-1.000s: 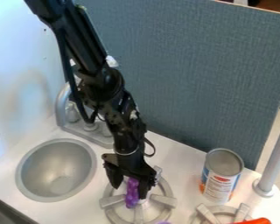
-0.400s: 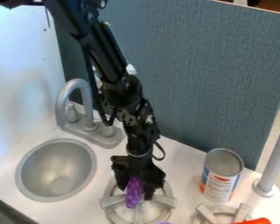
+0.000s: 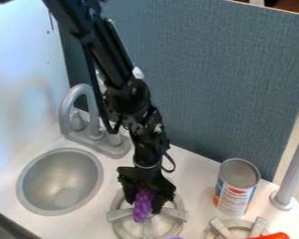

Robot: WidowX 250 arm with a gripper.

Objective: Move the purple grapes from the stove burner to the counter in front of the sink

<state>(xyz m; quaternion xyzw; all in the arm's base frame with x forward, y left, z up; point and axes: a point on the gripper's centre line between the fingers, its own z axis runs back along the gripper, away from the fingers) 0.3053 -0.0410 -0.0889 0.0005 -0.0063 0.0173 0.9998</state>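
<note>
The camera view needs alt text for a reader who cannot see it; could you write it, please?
A black gripper is low at a bumpy purple object over a gray burner, between a round sink and a can.

No lettering is legible. The can (image 3: 237, 175) bears a white label (image 3: 233, 200) with a red patch and lines of print, too small to read.

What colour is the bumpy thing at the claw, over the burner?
Purple, best seen in the camera view.
</note>
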